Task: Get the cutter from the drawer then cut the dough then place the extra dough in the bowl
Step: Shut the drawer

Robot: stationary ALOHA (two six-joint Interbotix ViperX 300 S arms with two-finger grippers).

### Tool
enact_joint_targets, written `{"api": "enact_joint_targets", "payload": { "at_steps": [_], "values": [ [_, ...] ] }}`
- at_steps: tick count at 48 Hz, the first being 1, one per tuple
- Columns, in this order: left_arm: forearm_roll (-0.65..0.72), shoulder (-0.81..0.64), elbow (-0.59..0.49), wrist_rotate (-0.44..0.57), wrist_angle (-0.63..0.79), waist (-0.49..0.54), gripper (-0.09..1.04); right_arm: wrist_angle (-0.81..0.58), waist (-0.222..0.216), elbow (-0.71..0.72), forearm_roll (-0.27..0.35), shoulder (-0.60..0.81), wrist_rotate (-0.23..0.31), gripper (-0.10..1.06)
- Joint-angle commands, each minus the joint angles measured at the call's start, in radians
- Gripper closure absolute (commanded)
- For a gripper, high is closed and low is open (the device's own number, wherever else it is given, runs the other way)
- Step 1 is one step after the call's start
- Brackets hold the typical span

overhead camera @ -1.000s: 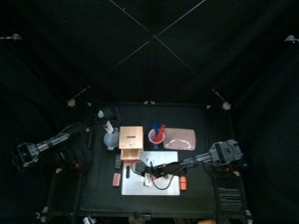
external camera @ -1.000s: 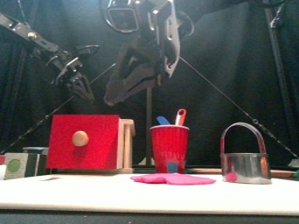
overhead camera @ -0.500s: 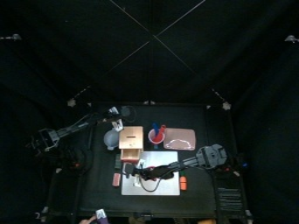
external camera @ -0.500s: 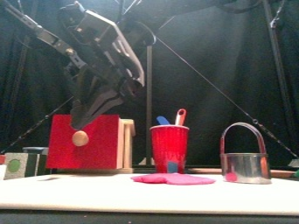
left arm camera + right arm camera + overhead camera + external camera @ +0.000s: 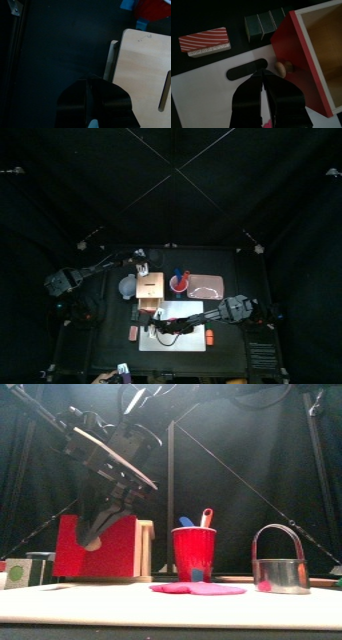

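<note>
Nearest the front edge, pink dough (image 5: pixel 198 588) lies flat on the white cutting board (image 5: pixel 160 606). Behind it is the red cup (image 5: pixel 194 552), and to the right of that the cutter (image 5: pixel 281 572). It's out of the drawer, standing upright on its rim with the wire handle arched on top, long axis vertical, open mouth down. Can't tell if it's on the board or the worktop. At the left, the right claw (image 5: pixel 262 75) is pressed together and empty, its tip just beside the knob (image 5: pixel 283 66) of the red drawer front (image 5: pixel 304 70). The drawer is open and the visible inside is bare. Judged step: leave the drawer and fetch the cutter. To do it well, clear the knob, spread the jaws, come from above and pinch the top of the handle arch so the rim hangs level. Then centre it on the dough and press straight down. Further back, the blue-grey bowl (image 5: pixel 127 286) sits left of the wooden box (image 5: pixel 143 65). Farthest, the left claw (image 5: pixel 89 84) is pressed together and empty, over bare worktop beside the box.
</note>
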Motion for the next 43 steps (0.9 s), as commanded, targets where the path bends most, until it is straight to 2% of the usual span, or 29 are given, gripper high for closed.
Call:
{"api": "enact_joint_targets", "payload": {
  "at_steps": [1,43],
  "values": [
    [-0.002,0.003,-0.031,0.002,0.005,0.003,0.46,0.0,-0.011,-0.031,-0.005,-0.017,0.003,0.63],
    [0.009,0.043,-0.026,0.003,0.035,-0.002,0.46,0.021,-0.078,-0.075,-0.046,0.035,0.0,0.63]
  ]
}}
